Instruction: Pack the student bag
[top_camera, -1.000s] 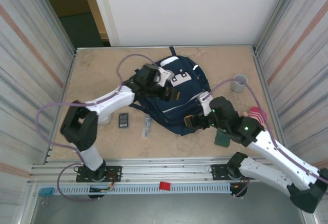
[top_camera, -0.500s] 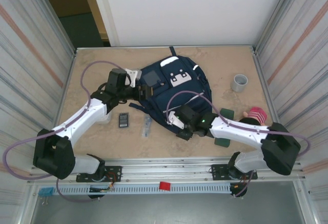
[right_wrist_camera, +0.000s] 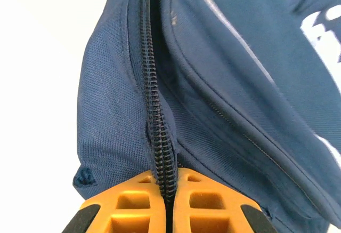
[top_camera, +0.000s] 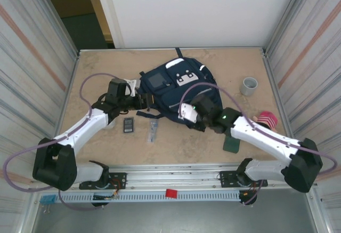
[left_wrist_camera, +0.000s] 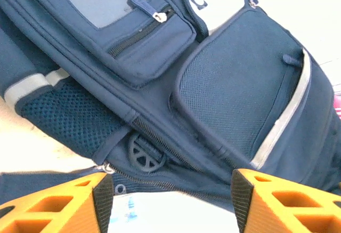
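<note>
Firmly — student bag (top_camera: 171,91) zipper between right gripper (right_wrist_camera: 169,182) jaws

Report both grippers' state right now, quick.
Left gripper: open, fingers apart, gripping nothing.
Right gripper: shut on the zipper of the student bag.
</note>
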Robot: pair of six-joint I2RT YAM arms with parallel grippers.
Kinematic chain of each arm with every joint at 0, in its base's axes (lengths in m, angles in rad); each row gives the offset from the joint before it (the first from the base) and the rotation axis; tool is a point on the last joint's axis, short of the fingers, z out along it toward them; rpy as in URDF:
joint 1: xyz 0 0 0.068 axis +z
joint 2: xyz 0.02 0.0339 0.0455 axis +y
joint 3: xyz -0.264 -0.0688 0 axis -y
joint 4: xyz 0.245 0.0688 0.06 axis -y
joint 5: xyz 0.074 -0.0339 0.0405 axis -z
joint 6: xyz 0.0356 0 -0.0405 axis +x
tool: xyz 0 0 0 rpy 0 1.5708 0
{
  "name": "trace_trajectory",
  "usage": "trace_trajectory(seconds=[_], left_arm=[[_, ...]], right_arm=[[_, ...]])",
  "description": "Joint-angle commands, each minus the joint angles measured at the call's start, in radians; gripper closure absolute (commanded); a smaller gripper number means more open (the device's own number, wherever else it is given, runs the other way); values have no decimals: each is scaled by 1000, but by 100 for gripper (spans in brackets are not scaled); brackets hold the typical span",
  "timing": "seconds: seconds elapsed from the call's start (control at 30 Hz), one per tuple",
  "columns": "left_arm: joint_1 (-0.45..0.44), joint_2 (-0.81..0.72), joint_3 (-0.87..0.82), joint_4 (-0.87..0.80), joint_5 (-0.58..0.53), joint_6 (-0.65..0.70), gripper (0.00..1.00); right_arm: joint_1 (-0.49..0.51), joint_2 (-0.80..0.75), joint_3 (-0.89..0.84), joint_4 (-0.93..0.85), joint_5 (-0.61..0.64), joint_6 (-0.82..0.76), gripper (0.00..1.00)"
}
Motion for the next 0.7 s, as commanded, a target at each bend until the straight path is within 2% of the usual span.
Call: trace_trajectory(seconds=[0.0, 0.3, 0.53, 0.67], left_arm=[[6, -46, -65, 161, 53, -33, 37], [6, 54, -168, 386, -7, 17, 36], [6, 219, -164, 510, 59, 59, 35], [6, 255, -188, 599, 88, 67, 35]], right_arm=[[-51, -37, 127, -71, -50, -97, 100], [-131, 9, 262, -133, -90, -182, 100], [-152, 14, 288, -121, -110, -195, 100], [-164, 31, 305, -119, -113, -197, 100]])
